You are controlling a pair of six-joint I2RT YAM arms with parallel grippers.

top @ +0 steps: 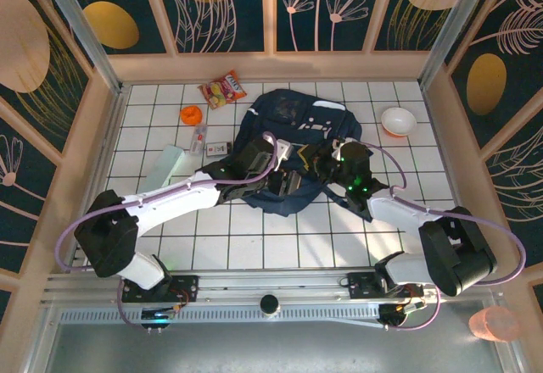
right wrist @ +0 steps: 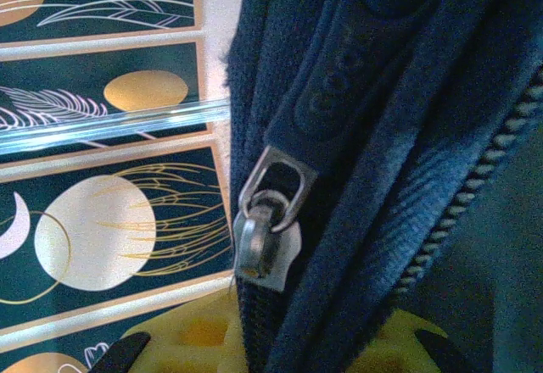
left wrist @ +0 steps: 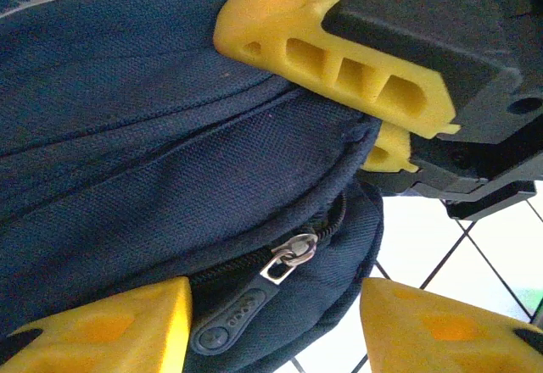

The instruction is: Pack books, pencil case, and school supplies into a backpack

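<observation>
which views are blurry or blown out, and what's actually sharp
top external: evenly lit, backpack sharp; left wrist: zipper pull crisp, tiles washed out white; right wrist: close-up zipper slider slightly soft, glare streak on the metal rail.

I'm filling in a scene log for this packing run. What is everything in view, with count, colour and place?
backpack: one, navy blue with white patches, table middle.
zip pull: one, silver with dark tab, backpack corner.
snack packet: one, red-orange, far left of backpack.
round object: one, orange, near side of the packet.
pale piece: one, bluish-white, left of backpack.
gadget: one, grey-white, beside the pale piece.
pencil case: one, pale translucent, beside the left arm.
bowl: one, white, right of backpack.
pinkish round thing: one, off the table, near right corner.
table: one, white tiles.
left gripper: one, yellow fingers, open around the zip pull.
right gripper: one, yellow fingers, shut on backpack fabric.
</observation>
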